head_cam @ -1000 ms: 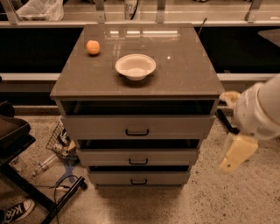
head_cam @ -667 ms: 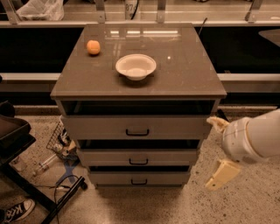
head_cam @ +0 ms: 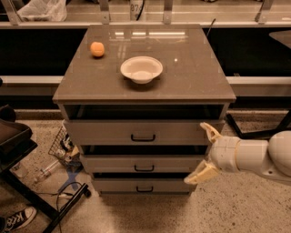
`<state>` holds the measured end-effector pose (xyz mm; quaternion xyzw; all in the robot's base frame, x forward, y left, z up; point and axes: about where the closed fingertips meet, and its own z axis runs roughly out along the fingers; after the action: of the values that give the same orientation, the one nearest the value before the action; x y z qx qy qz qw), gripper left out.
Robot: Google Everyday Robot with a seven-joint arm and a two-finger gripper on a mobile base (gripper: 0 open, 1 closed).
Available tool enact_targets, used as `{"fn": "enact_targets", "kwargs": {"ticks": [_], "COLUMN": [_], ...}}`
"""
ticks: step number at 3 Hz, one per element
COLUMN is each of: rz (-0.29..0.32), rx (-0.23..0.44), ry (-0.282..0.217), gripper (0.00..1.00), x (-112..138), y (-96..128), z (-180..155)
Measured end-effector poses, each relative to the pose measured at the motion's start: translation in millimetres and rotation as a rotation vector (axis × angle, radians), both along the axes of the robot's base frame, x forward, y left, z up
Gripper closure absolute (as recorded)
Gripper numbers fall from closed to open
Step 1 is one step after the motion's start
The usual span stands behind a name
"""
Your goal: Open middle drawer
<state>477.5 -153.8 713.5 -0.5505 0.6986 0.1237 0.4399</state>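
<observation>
The floor is pale speckled stone, and a long dark counter with a light rail runs across the room behind. A grey-brown cabinet stands in the middle, its flat glossy top catching lamp glare near the back edge. At the left stand a black frame and a wire basket, with loose litter and a cable on the floor beside them. A sneaker shows in the bottom left corner. A crumpled plastic bag lies on the counter at the top left.

The white arm reaches in from the right at the height of the lower drawers.

The cabinet has three drawers, stacked. The top drawer has the tallest front. The middle drawer sits directly beneath it, second of the three. Its front is low and flat, with a small dark handle at its centre and a dark band of shadow above it. The bottom drawer is below that.

The gripper is by the right end of the middle drawer's front, well apart from the handle, its two cream fingers spread wide and holding nothing. Whether they touch the cabinet is unclear.

On the top, a white bowl sits near the centre and an orange towards the back left, well apart from it.
</observation>
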Motion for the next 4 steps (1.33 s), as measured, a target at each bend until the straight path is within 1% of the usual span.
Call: {"fn": "enact_targets", "kwargs": {"ticks": [1, 2, 3, 4], "rz": [-0.048, -0.054, -0.045, -0.028], "rx": [0.084, 0.103, 0.079, 0.037], "ry": [-0.076, -0.084, -0.063, 0.017], "gripper": [0.0, 0.0, 0.0, 0.0], "x": [26.0, 30.4, 32.6, 26.6], "y": [1.1, 3.2, 9.7, 27.6], "z": [-19.6, -28.1, -39.4, -100.4]}}
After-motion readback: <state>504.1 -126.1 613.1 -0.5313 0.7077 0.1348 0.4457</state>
